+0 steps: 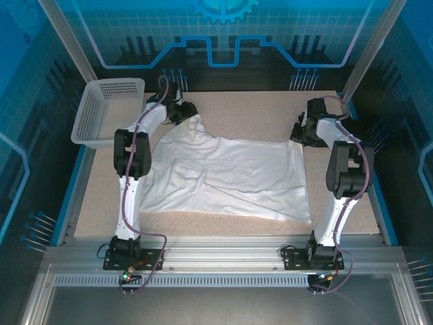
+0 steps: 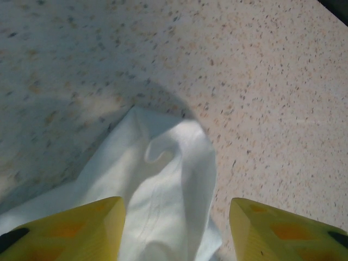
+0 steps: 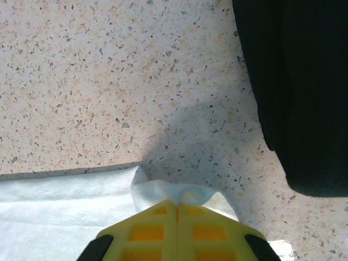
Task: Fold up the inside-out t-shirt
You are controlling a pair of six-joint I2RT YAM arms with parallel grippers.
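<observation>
The white inside-out t-shirt (image 1: 230, 177) lies spread and wrinkled across the middle of the speckled table. My left gripper (image 1: 184, 110) hovers at the shirt's far left corner. In the left wrist view its yellow fingers (image 2: 81, 231) stand wide apart, open, with a bunched fold of white cloth (image 2: 163, 185) lying between and below them. My right gripper (image 1: 302, 130) sits at the shirt's far right corner. Seen from the right wrist, its yellow jaws are pressed together on a pinched tip of the shirt's edge (image 3: 179, 194).
A white perforated basket (image 1: 107, 112) stands at the table's far left corner. A black shape (image 3: 299, 87) fills the upper right of the right wrist view. Bare speckled tabletop (image 1: 257, 112) stretches behind the shirt.
</observation>
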